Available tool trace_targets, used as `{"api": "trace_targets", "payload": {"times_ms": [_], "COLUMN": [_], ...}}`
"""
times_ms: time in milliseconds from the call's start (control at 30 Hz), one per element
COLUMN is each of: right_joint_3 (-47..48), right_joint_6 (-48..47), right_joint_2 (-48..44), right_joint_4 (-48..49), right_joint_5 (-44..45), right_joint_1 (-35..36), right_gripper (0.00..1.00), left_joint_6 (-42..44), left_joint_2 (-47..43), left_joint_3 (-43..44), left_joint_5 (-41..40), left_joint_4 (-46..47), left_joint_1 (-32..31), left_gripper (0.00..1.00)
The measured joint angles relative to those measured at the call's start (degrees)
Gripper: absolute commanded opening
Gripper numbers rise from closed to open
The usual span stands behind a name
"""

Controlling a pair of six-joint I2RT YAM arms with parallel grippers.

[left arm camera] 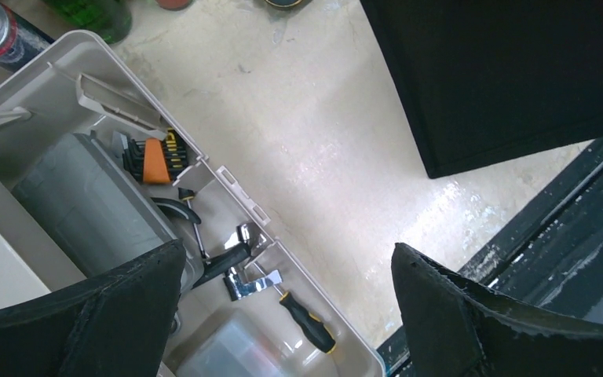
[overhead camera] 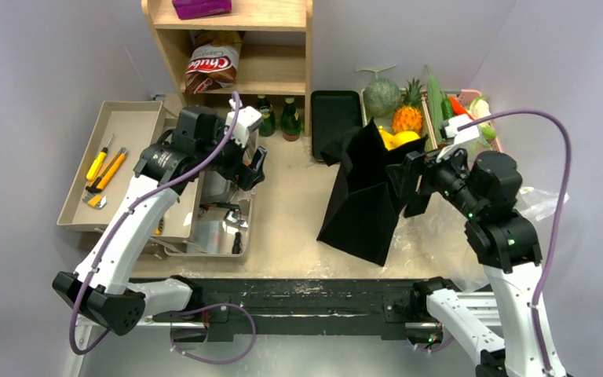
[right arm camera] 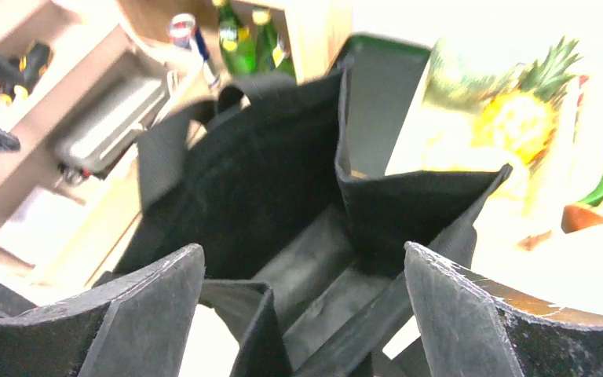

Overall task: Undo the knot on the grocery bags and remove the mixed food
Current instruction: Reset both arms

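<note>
The black cloth grocery bag (overhead camera: 361, 196) stands open-mouthed mid-table. My right gripper (overhead camera: 410, 185) hangs at its right rim, open; in the right wrist view the gripper (right arm camera: 305, 302) looks down into the bag (right arm camera: 259, 173), a fold of rim lying loose between the spread fingers. The see-through plastic bag (overhead camera: 540, 206) lies crumpled at the right. Mixed food sits behind the cloth bag: melon (overhead camera: 381, 96), pineapple (overhead camera: 407, 116), cucumber (overhead camera: 436, 100), yellow citrus (overhead camera: 400, 139). My left gripper (overhead camera: 250, 165) is open and empty over the toolbox; its wrist view (left arm camera: 290, 294) shows the bag's corner (left arm camera: 518, 78).
An open grey toolbox (overhead camera: 204, 228) with tools (left arm camera: 308, 320) lies left of centre, beside a beige tray (overhead camera: 122, 126) with yellow-handled tools. A wooden shelf (overhead camera: 283, 47) holds a chip packet (overhead camera: 210, 67); green bottles (overhead camera: 279, 118) and a black tray (overhead camera: 334, 114) stand below.
</note>
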Motion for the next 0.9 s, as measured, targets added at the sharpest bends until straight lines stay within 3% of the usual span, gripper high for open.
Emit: {"api": "trace_targets", "payload": {"times_ms": [233, 433, 500, 667, 900], "right_joint_3": [8.07, 9.86, 9.86, 8.61, 5.25], "right_joint_6": [-0.79, -0.04, 1.88, 6.45, 6.10], "right_joint_2": [0.24, 3.74, 5.90, 10.62, 11.82], "right_joint_4": [0.24, 3.48, 4.33, 6.45, 6.47], "right_joint_5": [3.56, 8.94, 10.71, 11.21, 10.25], "right_joint_1": [-0.22, -3.98, -6.97, -12.07, -12.39], "right_gripper": [0.96, 0.99, 0.99, 0.99, 0.99], "left_joint_6": [0.44, -2.36, -4.31, -7.28, -9.75], "left_joint_2": [6.88, 19.78, 22.23, 23.08, 21.03], "left_joint_3": [12.15, 38.21, 42.86, 43.23, 37.88], "left_joint_5": [1.81, 0.04, -0.39, -2.67, -5.40], "left_joint_4": [-8.81, -18.23, -19.06, -22.25, -22.67], "left_joint_1": [1.22, 4.13, 6.64, 11.56, 11.93], "left_gripper": [1.00, 1.00, 1.00, 1.00, 1.00]}}
